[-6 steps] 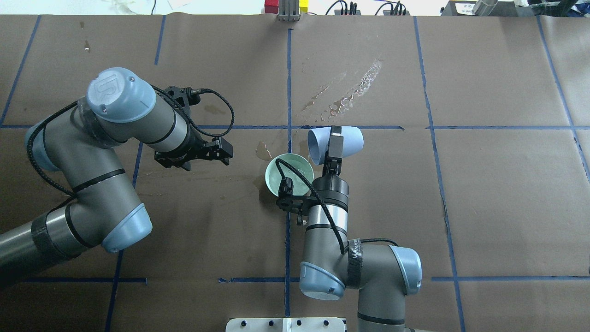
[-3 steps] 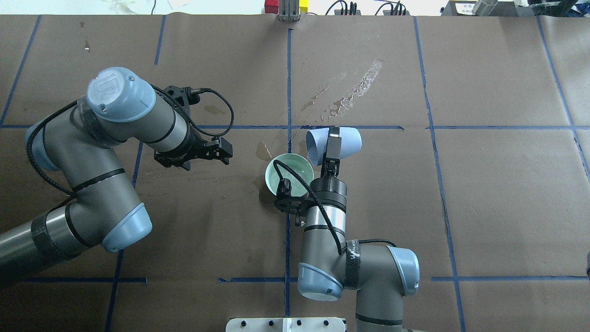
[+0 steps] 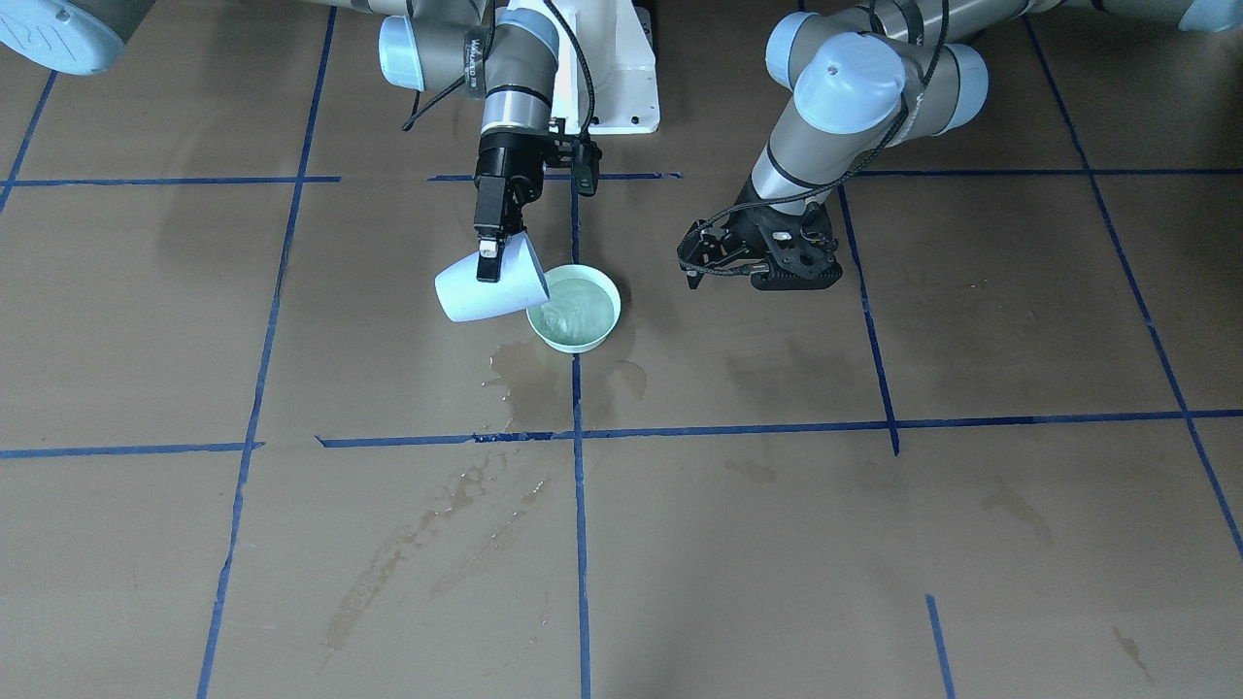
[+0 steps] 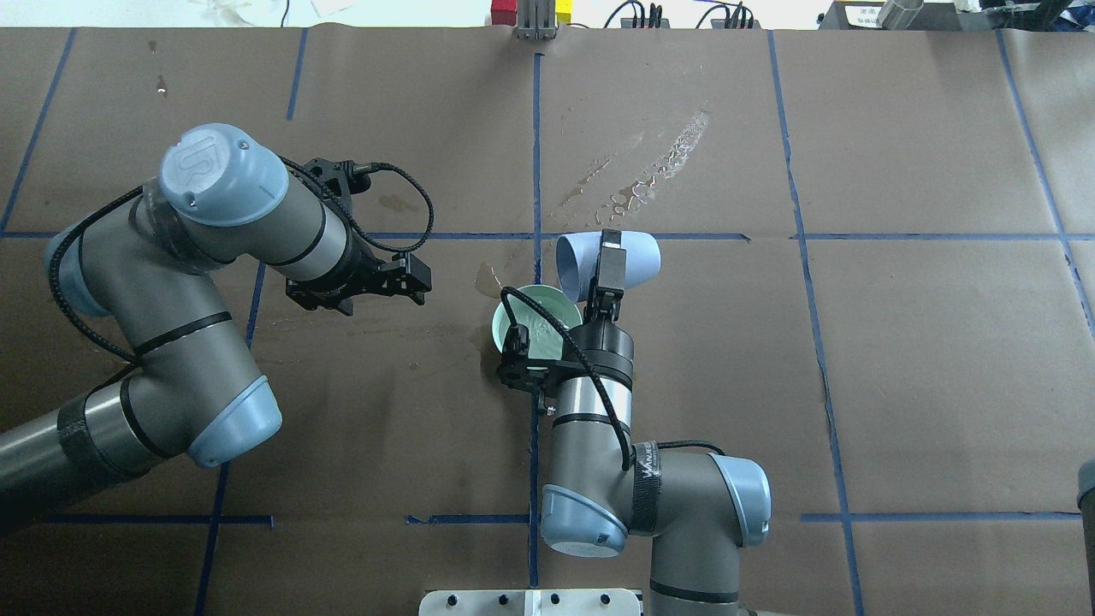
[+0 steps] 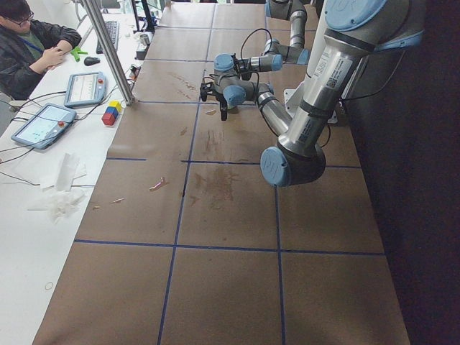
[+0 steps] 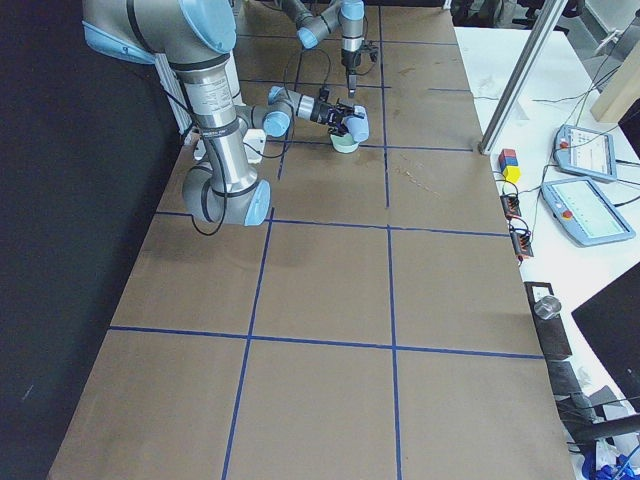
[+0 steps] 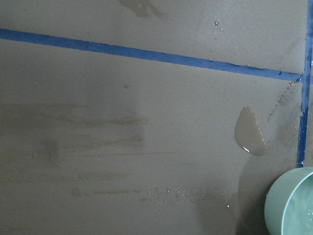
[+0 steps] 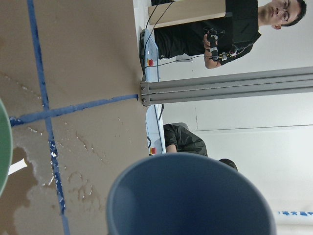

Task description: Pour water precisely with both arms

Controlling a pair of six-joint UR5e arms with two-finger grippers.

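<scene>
R fingers clenched on tipped cup | water in bowl beside | L fingers released, apart

A blue cup fills the bottom edge, a green bowl at left (2 people beyond).

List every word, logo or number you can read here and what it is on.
"UR": embossed on the blue joint cap of the left arm.
White lettering on the black band of the right arm: too blurred to read.
Nothing else is readable.
</scene>
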